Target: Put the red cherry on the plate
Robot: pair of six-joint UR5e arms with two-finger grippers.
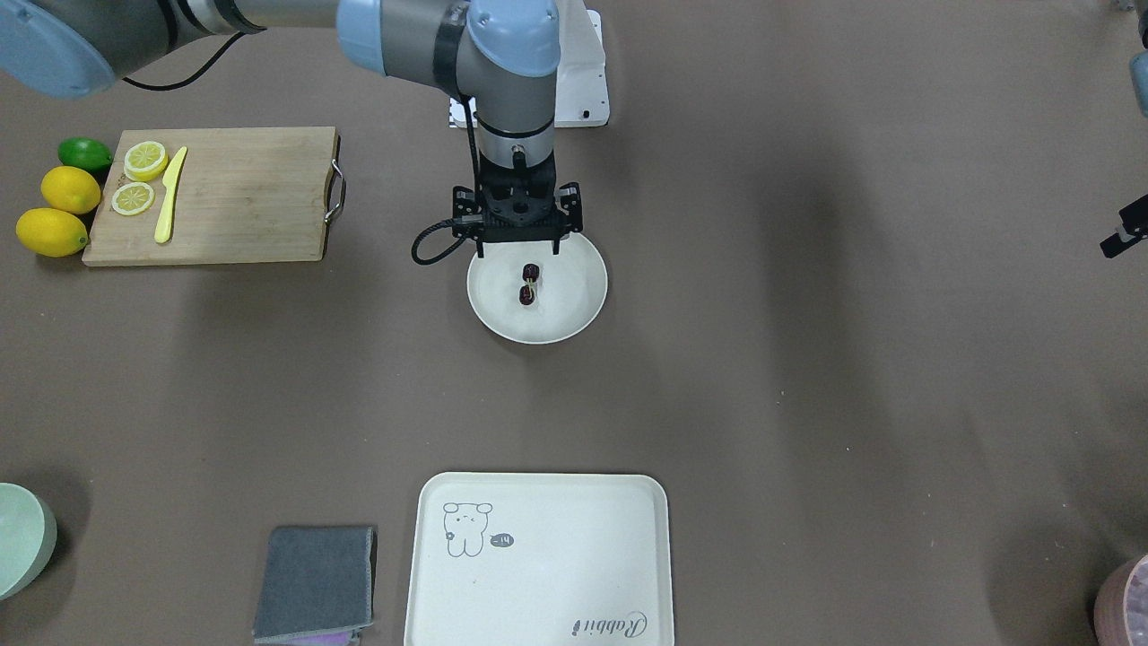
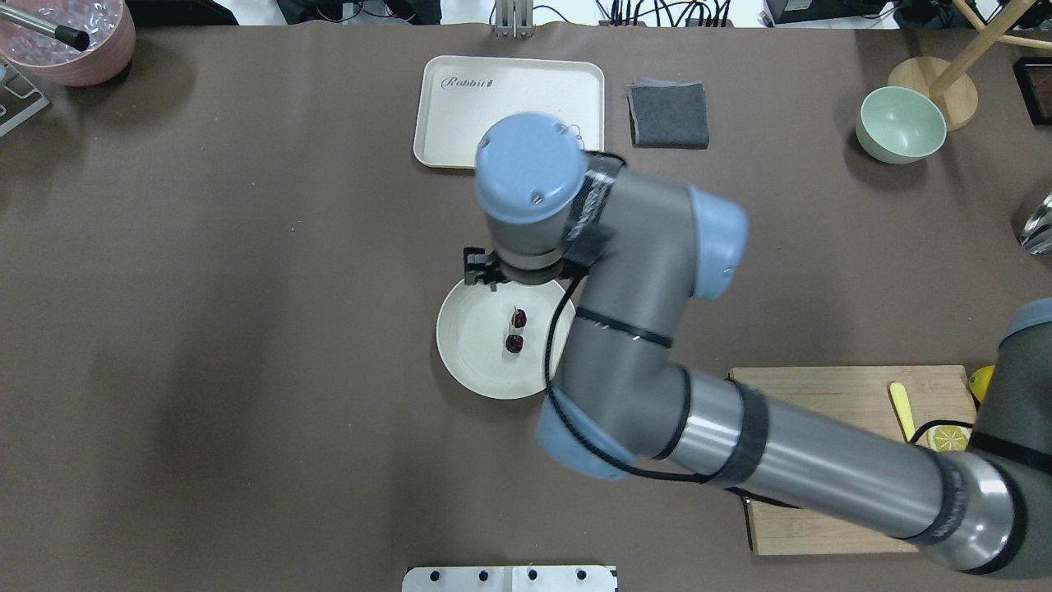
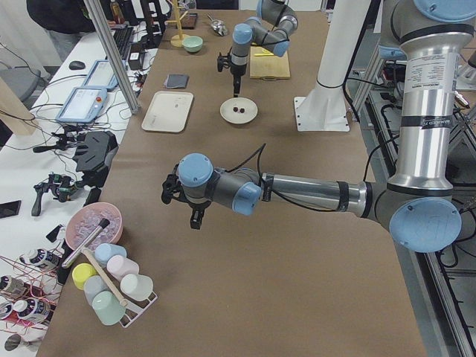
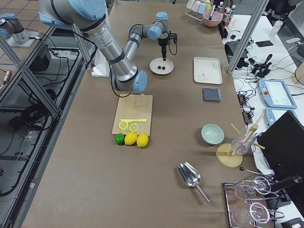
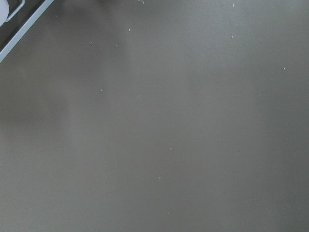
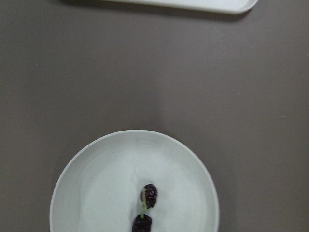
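Right gripper (image 1: 520, 254) open, empty, hovering above plate (image 1: 574, 309) — cherry (image 1: 529, 283) lies mid-plate, clear of fingers. Risk: low retreat clips rim, plate shifts — cherry rolls off.

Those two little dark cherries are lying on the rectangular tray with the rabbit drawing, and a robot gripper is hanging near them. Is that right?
Not quite. The red cherry pair lies on the round white plate, not on the rabbit tray, which sits apart from it. The exterior front-facing view shows this. The right gripper does hang near them.
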